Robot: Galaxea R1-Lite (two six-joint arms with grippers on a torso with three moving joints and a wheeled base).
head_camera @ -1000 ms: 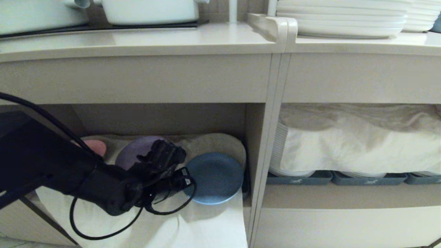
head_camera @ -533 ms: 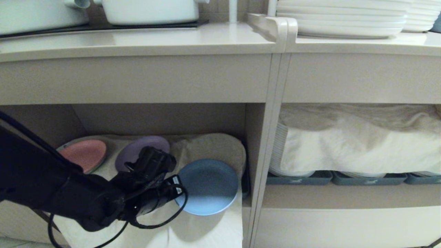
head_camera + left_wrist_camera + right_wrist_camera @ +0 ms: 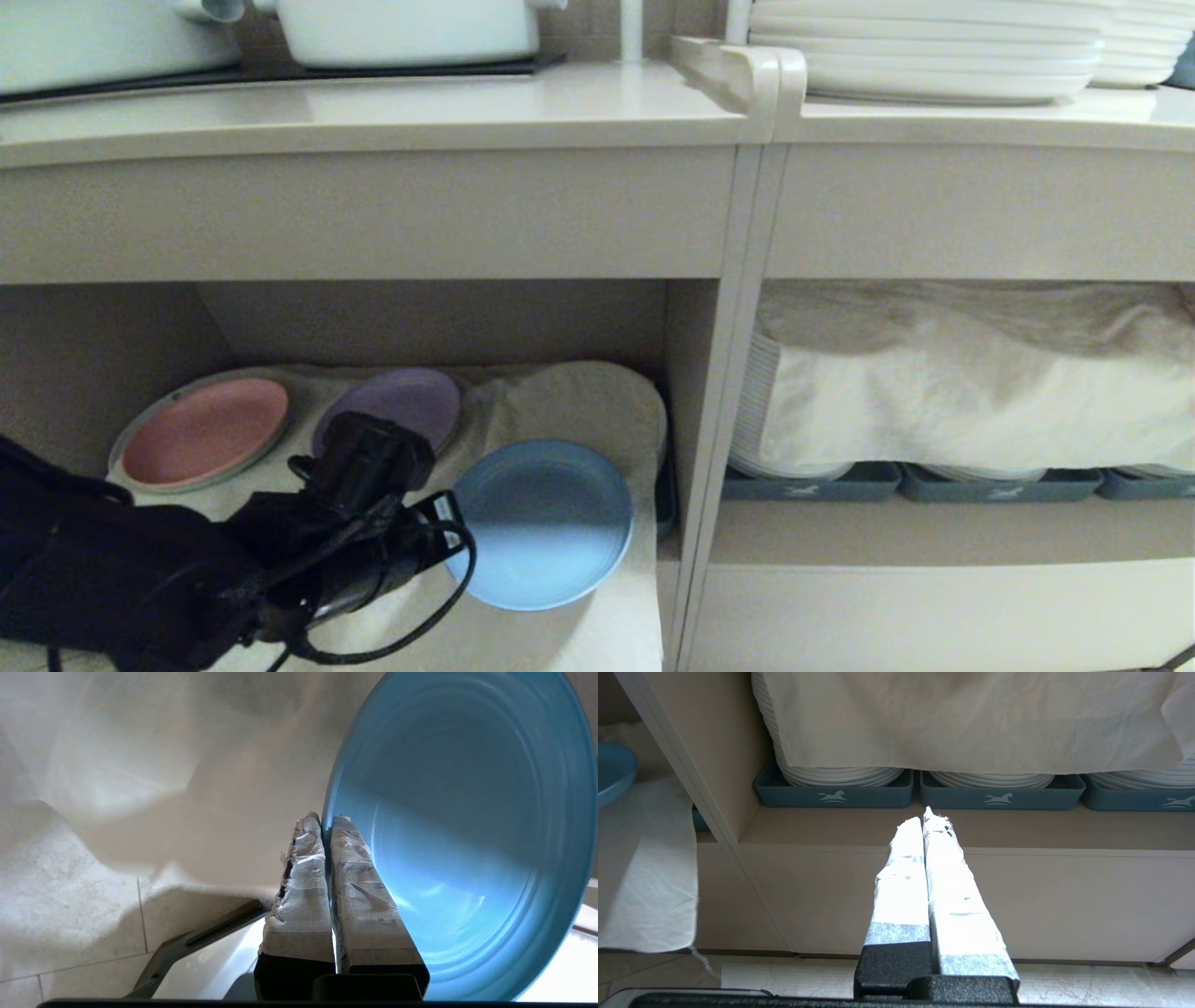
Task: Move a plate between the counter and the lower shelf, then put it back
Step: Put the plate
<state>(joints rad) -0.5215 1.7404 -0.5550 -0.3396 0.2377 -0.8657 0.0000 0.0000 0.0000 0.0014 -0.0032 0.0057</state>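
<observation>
Currently, item one: your left tool (image 3: 327, 821) is clamped on the near rim of the plate (image 3: 541, 523), which hangs at the mouth of the lower shelf (image 3: 569, 401), above the white cloth (image 3: 560, 635), with nothing else bearing it.

Item two: a thin edge grip. A tilt or a jolt could let the plate pivot or slip out.

Item three: the worktop (image 3: 373, 107) has a thick front edge directly above; raise too close and the far rim may strike it.

Item four: the purple plate (image 3: 401, 401) sits just behind your wrist.

Item five: right tool (image 3: 927, 823), pressed closed on nothing, parked before the neighbouring compartment.
</observation>
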